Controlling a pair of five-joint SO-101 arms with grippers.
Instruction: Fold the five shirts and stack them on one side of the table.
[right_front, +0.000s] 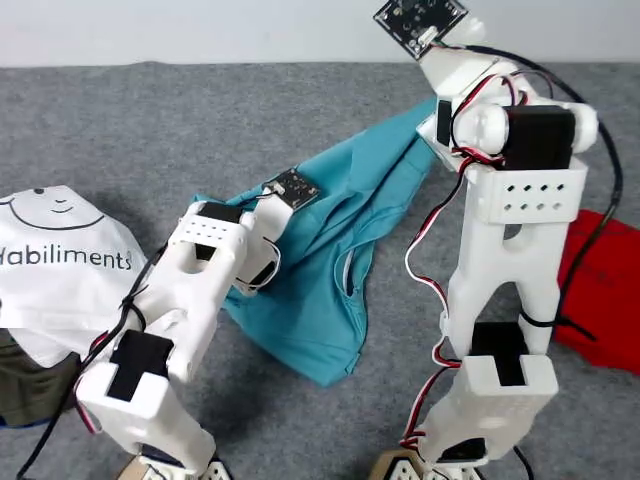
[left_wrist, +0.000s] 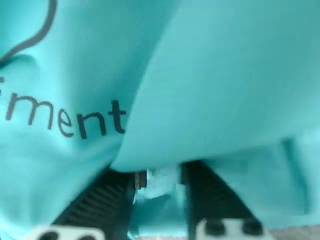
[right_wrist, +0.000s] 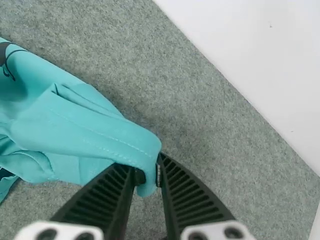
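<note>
A teal shirt (right_front: 340, 250) hangs lifted and stretched across the middle of the grey table between both arms. My left gripper (left_wrist: 159, 187) is closing on a fold of the teal shirt (left_wrist: 200, 75) at its near-left side, with printed letters showing on the cloth. My right gripper (right_wrist: 146, 182) is shut on a hemmed corner of the teal shirt (right_wrist: 75, 130) at the far right, held above the carpet. A white shirt (right_front: 60, 260) lies at the left edge over a dark olive one (right_front: 25, 390). A red shirt (right_front: 600, 290) lies at the right edge, partly behind the right arm.
The table is covered in grey carpet (right_front: 150, 130), open at the far left and in the near middle. A white wall (right_wrist: 260, 60) borders the far edge. Both arm bases stand at the near edge.
</note>
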